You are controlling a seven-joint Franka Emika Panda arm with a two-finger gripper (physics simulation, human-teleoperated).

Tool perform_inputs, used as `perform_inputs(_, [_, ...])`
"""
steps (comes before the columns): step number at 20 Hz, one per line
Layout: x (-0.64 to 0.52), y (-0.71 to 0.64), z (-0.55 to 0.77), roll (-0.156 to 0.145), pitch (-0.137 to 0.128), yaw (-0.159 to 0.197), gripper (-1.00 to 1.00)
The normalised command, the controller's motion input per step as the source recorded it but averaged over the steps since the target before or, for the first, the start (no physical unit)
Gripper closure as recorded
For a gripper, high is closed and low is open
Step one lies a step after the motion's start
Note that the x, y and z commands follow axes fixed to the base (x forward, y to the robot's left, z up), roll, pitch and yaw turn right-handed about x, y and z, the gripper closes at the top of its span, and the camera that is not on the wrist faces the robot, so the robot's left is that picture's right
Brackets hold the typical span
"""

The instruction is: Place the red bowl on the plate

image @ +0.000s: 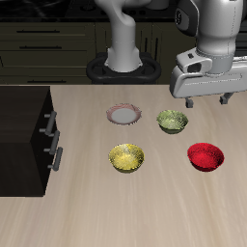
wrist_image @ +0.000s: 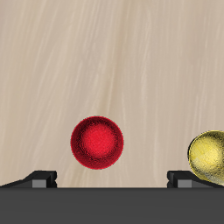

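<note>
The gripper (image: 208, 99) is being held high above the table (image: 145, 212), its fingers (wrist_image: 42, 178) spread wide and carrying nothing. The red bowl (wrist_image: 97, 142) is being viewed directly below, between the two fingertips though nearer one, well apart in height. It is lying upright on bare table beside the yellow bowl (wrist_image: 210, 153), separated from the plate (image: 123, 115) by the green bowl (image: 173, 120). Being round, the bowl offers no long axis; a straight descent onto its rim is judged to be required.

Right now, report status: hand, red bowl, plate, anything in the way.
Hand open, empty, above table. Red bowl on table, untouched, apart from plate. Plate bare. Green bowl sits between them.
</note>
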Motion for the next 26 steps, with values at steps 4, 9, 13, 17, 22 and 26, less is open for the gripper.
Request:
perform_inputs(4, [-0.13,0.31,-0.15,0.054,0.027,-0.014,-1.0])
perform_inputs(9, [-0.01,0.05,-0.01,0.012,0.0,0.008,-1.0])
perform_inputs(13, [0.01,-0.13,0.06,-0.017,-0.012,0.004,-1.0])
perform_inputs(17, [-0.02,-0.21,-0.01,-0.035,-0.018,0.001,-1.0])
perform_inputs(22, [0.03,-0.21,-0.17,-0.032,0.014,0.002,-1.0])
perform_inputs(26, [0.03,-0.11,-0.3,-0.005,0.044,-0.002,-1.0])
